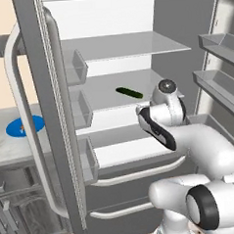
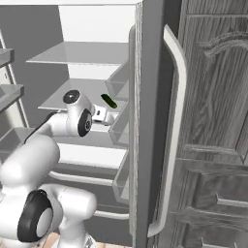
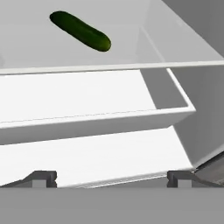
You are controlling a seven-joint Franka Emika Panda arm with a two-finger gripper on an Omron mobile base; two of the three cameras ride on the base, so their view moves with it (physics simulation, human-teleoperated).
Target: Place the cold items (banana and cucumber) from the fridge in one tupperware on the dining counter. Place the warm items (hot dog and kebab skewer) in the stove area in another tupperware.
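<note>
**Open gripper in front of the fridge shelf with the cucumber**

On the left stands the open grey fridge door [image 1: 44, 94] with its long pale handle. In the middle, the dark green oblong cucumber [image 1: 129, 92] lies alone on the middle glass shelf [image 1: 100, 98] of the white fridge interior. To the right, the white arm's 2-finger gripper [image 3: 111, 178] is in front of the shelves – its jaws are spread wide and hold nothing, well apart from the cucumber.
</note>
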